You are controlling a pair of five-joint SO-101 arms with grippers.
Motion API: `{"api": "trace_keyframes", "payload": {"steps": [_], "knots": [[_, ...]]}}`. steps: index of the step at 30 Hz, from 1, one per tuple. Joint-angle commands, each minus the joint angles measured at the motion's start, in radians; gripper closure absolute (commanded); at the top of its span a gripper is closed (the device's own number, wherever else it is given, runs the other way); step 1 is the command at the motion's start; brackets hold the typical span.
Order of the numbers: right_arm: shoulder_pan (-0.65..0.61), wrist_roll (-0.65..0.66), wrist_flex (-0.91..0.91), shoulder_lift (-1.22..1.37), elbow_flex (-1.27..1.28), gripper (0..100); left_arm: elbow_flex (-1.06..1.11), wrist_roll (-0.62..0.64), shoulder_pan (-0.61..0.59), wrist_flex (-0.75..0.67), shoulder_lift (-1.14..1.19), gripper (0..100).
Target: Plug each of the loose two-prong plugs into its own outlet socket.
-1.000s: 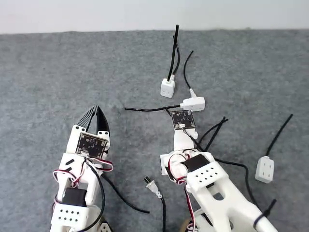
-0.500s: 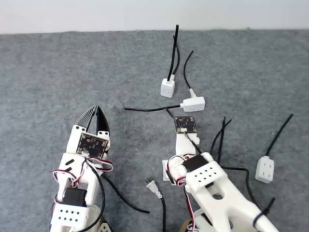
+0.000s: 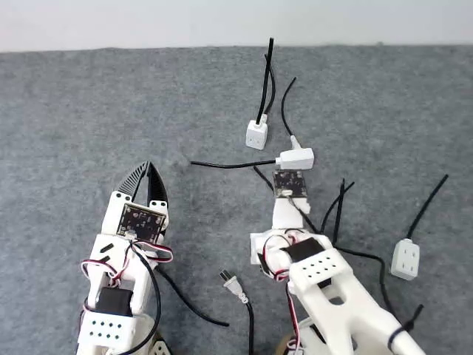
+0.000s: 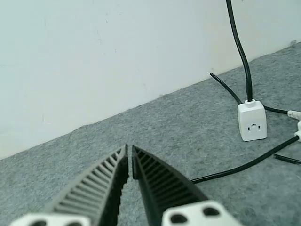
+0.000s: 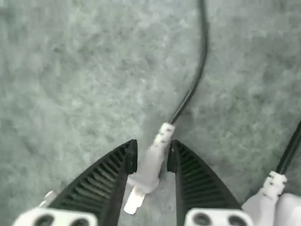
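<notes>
Right arm (image 3: 318, 274) edged over grey carpet (image 3: 74, 111) toward white wall (image 3: 148, 22).

Soft, even light from overhead, with hardly a shadow anywhere.
In the high view the grey worktop (image 3: 74, 103) is lit evenly from edge to edge, and the wall (image 3: 148, 22) behind it is bright, almost washed white. The black cords (image 3: 229, 166) throw only faint, close shadows. The left wrist view is just as bright, with no glare on its wall. The right wrist view is dimmer, the worktop darkest under the white plug (image 5: 153, 157) between the jaws.
</notes>
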Motion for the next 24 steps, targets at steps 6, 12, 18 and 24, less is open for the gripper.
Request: {"api": "trace_keyframes", "payload": {"steps": [6, 12, 18, 24], "knots": [[0.038, 0.018, -0.058, 0.001, 0.028, 89.1, -0.008, -0.009, 0.002, -0.034, 0.000, 99], [-0.018, 0.018, -0.041, 0.002, 0.034, 89.1, -0.008, -0.009, 0.002, -0.034, 0.002, 99], [-0.130, 0.015, 0.031, 0.002, 0.028, 89.1, -0.008, -0.009, 0.002, -0.034, 0.000, 99], [-0.099, 0.015, 0.010, 0.002, 0.031, 92.1, -0.008, -0.009, 0.002, -0.034, 0.002, 99]]}}
